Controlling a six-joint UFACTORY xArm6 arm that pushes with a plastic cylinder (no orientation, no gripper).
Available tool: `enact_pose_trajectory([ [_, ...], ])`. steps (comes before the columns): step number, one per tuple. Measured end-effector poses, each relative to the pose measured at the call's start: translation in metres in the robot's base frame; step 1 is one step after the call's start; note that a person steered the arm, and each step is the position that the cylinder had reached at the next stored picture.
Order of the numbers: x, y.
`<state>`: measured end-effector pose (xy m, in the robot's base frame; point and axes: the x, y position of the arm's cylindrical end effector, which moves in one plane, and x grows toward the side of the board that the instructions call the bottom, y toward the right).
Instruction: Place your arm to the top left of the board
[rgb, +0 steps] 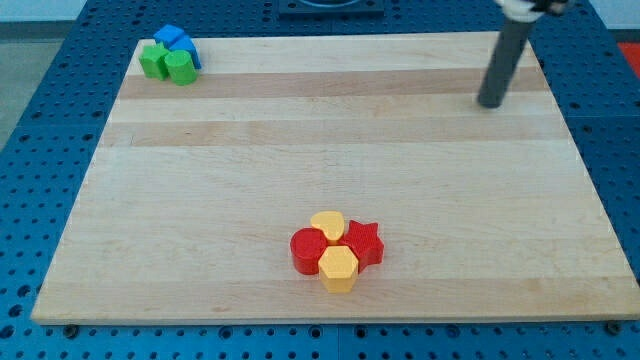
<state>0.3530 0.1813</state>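
My tip (491, 102) rests on the wooden board (330, 150) near its top right corner, at the lower end of the dark rod. At the board's top left corner lies a tight cluster: two blue blocks (178, 41) behind two green blocks (168, 65). Near the view's bottom centre sits a second cluster: a red cylinder (307, 250), a red star (365, 241), a yellow block (328, 224) at the top and a yellow hexagon (338, 267) at the front. My tip is far to the right of the blue and green blocks and far above the red and yellow ones.
The board lies on a blue perforated table (40, 110) that shows on all sides of it.
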Motion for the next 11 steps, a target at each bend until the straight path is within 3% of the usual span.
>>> enact_pose_trajectory([
  [1,0.024,-0.088],
  [3,-0.001,-0.221],
  [6,-0.010,-0.468],
  [7,-0.014,-0.486],
  [10,-0.161,-0.486],
  [11,-0.161,-0.484],
])
